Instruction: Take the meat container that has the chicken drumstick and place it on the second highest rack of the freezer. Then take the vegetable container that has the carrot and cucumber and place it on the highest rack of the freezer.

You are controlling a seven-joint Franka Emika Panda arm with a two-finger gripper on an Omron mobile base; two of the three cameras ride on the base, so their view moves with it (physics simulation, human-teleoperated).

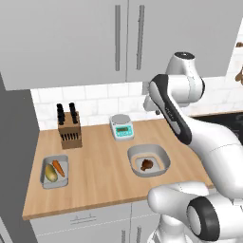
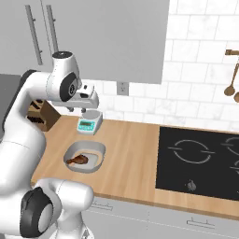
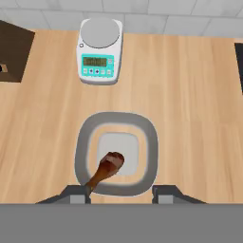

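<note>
The meat container is a rounded grey dish in the middle of the wooden counter. The chicken drumstick lies inside it. My gripper hangs open well above the dish's near rim and holds nothing. The vegetable container sits near the counter's left front, with the carrot and the cucumber side by side in it. The freezer shows as a grey side panel at the counter's left end. Its racks are out of view.
A kitchen scale stands behind the meat dish by the tiled wall. A knife block is to its left. A black cooktop lies to the right. Grey wall cabinets hang overhead.
</note>
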